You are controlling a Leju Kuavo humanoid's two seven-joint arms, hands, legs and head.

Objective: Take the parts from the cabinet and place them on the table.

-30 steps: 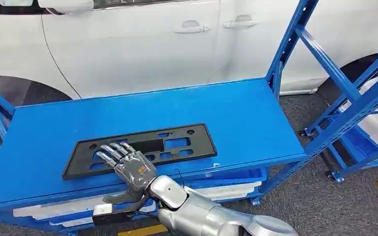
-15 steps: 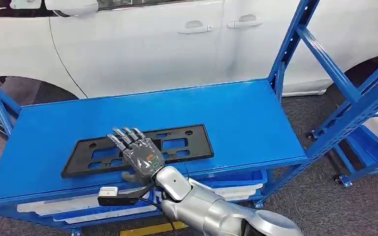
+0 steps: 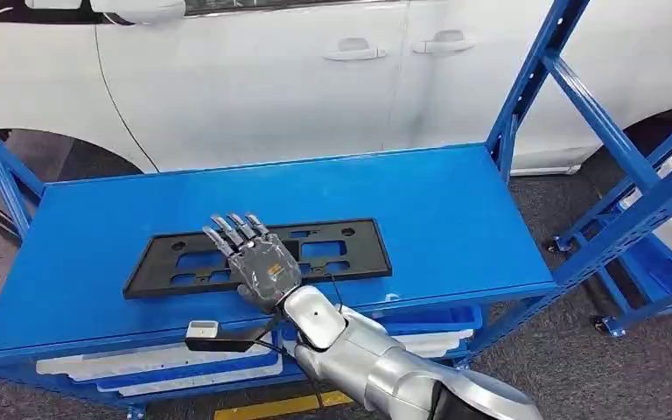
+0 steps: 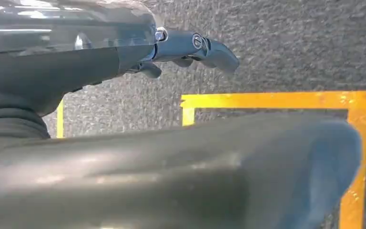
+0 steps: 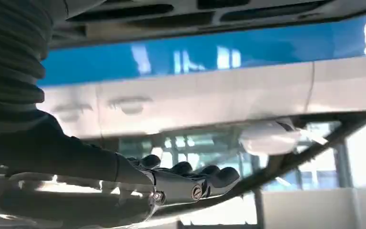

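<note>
A black rectangular plate with several cut-outs (image 3: 332,254) lies flat on the blue table top (image 3: 437,219), near its front edge. My right hand (image 3: 258,262) comes in from below over the plate's middle, fingers straight and spread, holding nothing. Whether the palm touches the plate I cannot tell. In the right wrist view the right hand (image 5: 186,181) has its fingers stretched out with nothing in them. My left hand (image 4: 190,47) hangs over the grey floor with its fingers extended and nothing in it.
A white car (image 3: 271,79) stands right behind the table. Blue rack uprights (image 3: 525,96) rise at the table's right end, and more blue framing (image 3: 639,201) stands further right. White trays (image 3: 140,367) sit on the shelf under the top. Yellow tape (image 4: 276,100) marks the floor.
My right hand has moved a little to the right and further over the plate, with the fingers still spread. The view itself has shifted slightly; the plate has turned a little on the table.
</note>
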